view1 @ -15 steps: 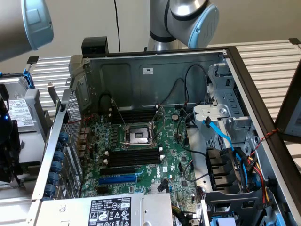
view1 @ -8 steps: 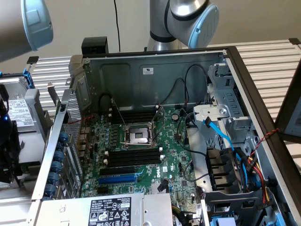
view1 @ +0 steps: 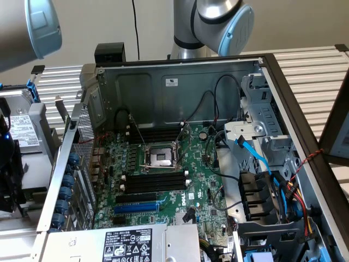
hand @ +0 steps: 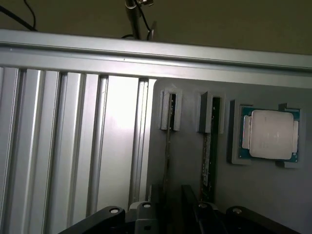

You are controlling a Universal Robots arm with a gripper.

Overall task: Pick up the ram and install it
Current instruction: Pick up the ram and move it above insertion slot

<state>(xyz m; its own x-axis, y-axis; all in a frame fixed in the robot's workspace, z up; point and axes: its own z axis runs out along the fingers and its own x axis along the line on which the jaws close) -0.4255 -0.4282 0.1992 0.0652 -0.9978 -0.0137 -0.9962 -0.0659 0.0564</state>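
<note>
Claw point(hand: 173, 217): only partly open and holding nothing. Its dark fingers and link arms hang over the grey tray point(hand: 189, 163).
Ram point(hand: 168, 151): a thin stick standing on its long edge on the tray, its far end seated in a small grey clip. It runs straight toward the claw, and its near end is lost among the fingers, so I cannot tell whether they touch.
Second stick point(hand: 207, 161): green along its edge, parallel to the ram and just beside it, in a grey clip of its own. It stands between the ram and the processor chip point(hand: 270, 134).
Processor chip: square with a silver top, lying flat in grey corner holders on the same tray.
Bench point(hand: 73, 146): ribbed aluminium slats beside the tray, with a rail crossing beyond it.
Computer case point(view1: 180, 87): open, lying on the bench, in the middle of the exterior view.
Motherboard point(view1: 202, 185): green, flat on the case floor.
Socket point(view1: 161, 158): metal-framed, at the centre of the frame.
Black slots point(view1: 155, 183): long, with white end clips, in rows above and below the socket.
Blue slot point(view1: 136, 207): lower middle of the frame, under the lower black rows.
Arm point(view1: 218, 22): grey with pale blue caps, top middle of the frame, behind the case.
Hard drive point(view1: 22, 128): white-labelled, at the exterior view's left edge.
</note>
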